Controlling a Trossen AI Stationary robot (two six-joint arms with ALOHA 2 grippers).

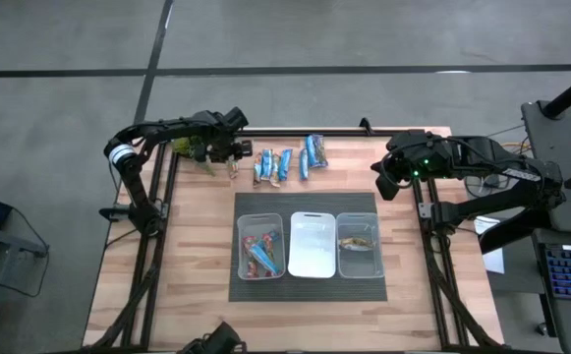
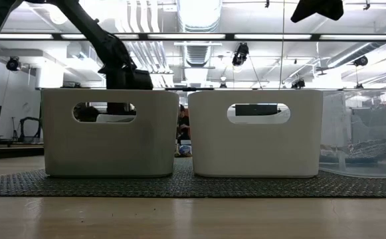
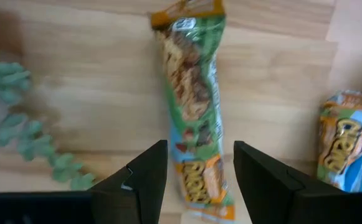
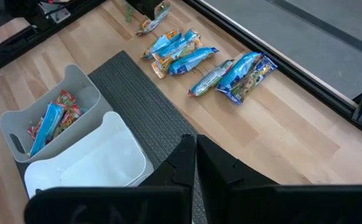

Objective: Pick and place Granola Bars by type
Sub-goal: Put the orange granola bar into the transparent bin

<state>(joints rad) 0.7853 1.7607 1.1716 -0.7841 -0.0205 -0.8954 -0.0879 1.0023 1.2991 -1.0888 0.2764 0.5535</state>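
A green-wrapped granola bar [image 3: 192, 93] lies flat on the wooden table near its far left, beside a small green plant [image 3: 19, 118]. My left gripper [image 3: 199, 180] points down over this bar's near end, open, with one finger on either side of it and a gap to each. More granola bars in blue wrappers [image 1: 283, 162] lie in a row along the far edge, with another group [image 4: 240, 74] to their right. My right gripper [image 4: 195, 155] hangs shut, high above the table's right side, holding nothing.
Two whitish bins and a clear one stand on a dark mat [image 1: 305, 202] mid-table. The left bin [image 1: 242, 258] holds blue and red bars, the middle bin [image 1: 312, 216] stands beside it, and the right bin [image 1: 375, 258] holds a tan bar. Bare wood lies on either side of the mat.
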